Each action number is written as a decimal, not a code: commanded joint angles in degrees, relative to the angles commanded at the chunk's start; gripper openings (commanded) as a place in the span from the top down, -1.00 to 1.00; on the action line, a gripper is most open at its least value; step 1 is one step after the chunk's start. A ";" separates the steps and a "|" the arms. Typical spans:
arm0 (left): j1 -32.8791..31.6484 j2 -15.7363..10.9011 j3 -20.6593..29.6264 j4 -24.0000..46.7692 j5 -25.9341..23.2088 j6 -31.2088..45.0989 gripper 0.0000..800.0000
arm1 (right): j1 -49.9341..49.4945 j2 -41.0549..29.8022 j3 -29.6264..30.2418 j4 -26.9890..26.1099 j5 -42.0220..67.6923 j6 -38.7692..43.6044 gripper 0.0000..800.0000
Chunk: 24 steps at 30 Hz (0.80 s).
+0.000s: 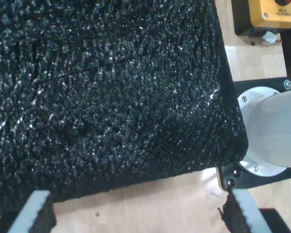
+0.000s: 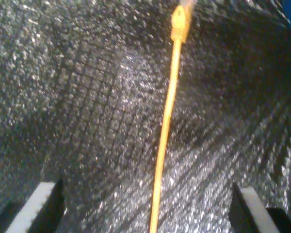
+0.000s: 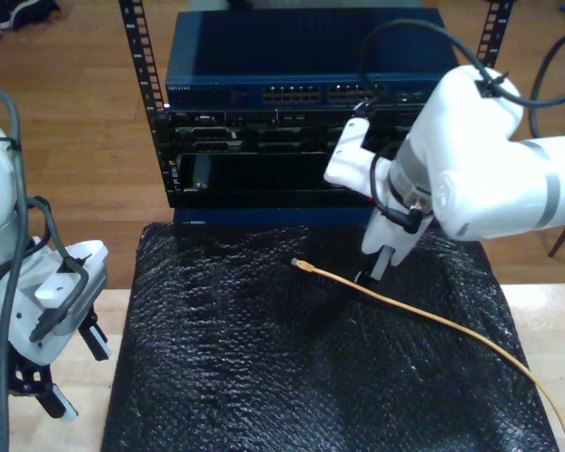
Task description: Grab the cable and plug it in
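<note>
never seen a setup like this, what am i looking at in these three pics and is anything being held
Two white robot arms work at a table. The exterior view looks down from off the arms; the other two pictures come from cameras on each end effector. A black bubble-wrap mat covers the table, with a rack of network gear behind. A yellow cable lies loose on the mat. My second gripper hangs open over it, one finger on each side. My first gripper is open at the mat's edge. Nothing is held.
</note>
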 joint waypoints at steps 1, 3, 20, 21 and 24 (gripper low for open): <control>0.00 0.09 0.00 0.00 -0.18 0.00 -1.00 | 0.09 0.18 0.09 0.00 -0.44 0.00 -0.99; 0.00 0.44 0.09 0.00 -0.44 0.00 -1.00 | 0.35 0.70 0.09 0.00 -0.88 0.00 -0.99; -0.70 1.05 0.79 -0.97 -1.32 -0.26 -1.00 | 4.84 9.85 -3.69 -0.70 -4.66 -0.18 -0.98; -0.70 1.05 0.88 -1.05 -1.49 -0.26 -1.00 | 4.84 10.29 -4.04 -0.70 -4.66 -0.18 -0.98; -0.70 1.05 0.88 -1.05 -1.67 -0.26 -1.00 | 4.84 11.52 -5.01 -0.79 -4.66 -0.09 -0.98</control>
